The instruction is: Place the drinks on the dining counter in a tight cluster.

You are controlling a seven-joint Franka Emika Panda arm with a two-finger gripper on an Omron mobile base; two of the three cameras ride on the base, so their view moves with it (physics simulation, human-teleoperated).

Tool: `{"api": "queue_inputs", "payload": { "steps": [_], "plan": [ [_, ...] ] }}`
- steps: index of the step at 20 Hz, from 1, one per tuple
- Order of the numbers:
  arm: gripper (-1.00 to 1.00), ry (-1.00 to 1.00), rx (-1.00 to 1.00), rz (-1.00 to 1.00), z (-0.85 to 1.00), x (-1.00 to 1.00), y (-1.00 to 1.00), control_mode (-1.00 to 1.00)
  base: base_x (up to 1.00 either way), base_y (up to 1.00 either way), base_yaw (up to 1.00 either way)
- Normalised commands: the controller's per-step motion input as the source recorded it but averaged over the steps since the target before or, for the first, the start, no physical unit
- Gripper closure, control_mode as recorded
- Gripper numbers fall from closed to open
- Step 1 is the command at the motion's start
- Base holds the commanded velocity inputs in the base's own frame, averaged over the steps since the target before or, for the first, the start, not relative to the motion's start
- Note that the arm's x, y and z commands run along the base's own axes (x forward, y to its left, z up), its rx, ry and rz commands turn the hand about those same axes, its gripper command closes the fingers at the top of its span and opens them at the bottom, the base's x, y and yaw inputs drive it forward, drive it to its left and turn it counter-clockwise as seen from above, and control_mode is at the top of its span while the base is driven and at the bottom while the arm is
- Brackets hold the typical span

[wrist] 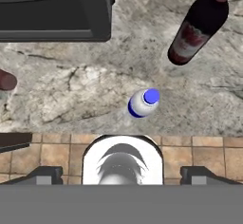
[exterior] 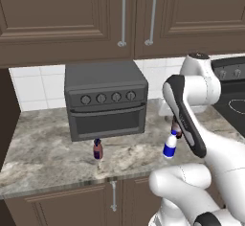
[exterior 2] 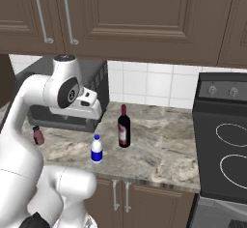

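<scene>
Here, three drinks stand upright on the marbled stone counter (exterior 2: 159,140): a small white bottle (exterior 2: 97,149) with a blue label and cap near the front edge, a taller dark wine bottle (exterior 2: 124,127) with a red-white label at about one o'clock from it and close by, and a squat reddish-brown bottle (exterior: 97,149) well apart at nine o'clock, just before the grey toaster oven (exterior: 105,99). The gripper (wrist: 122,173) hangs above, fingers (wrist: 45,174) spread wide, holding nothing. White tile backs the counter, brown cabinets (exterior 2: 144,14) hang overhead, and one black stove (exterior 2: 224,140) sits at three o'clock.
</scene>
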Motion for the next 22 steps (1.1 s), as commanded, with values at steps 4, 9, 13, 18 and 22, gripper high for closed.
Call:
{"api": "queue_inputs", "payload": {
  "steps": [4,9,13,18,22],
  "plan": [
    [-1.0,0.01,0.0,-0.06,-0.28,-0.12,-0.27,-1.0,0.0,0.0,0.0],
    [-1.0,0.0,0.0,-0.01,-0.25,-0.02,-0.13,-1.0,0.0,0.0,0.0],
    [-1.0,-0.07,0.04,0.0,-0.31,0.05,0.0,-1.0,0.0,0.0,0.0],
    [-1.0,-0.14,0.1,0.0,-0.36,0.16,-0.03,-1.0,0.0,0.0,0.0],
    [-1.0,-0.2,0.21,0.0,-0.38,0.07,-0.3,-1.0,0.0,0.0,0.0]
  ]
}}
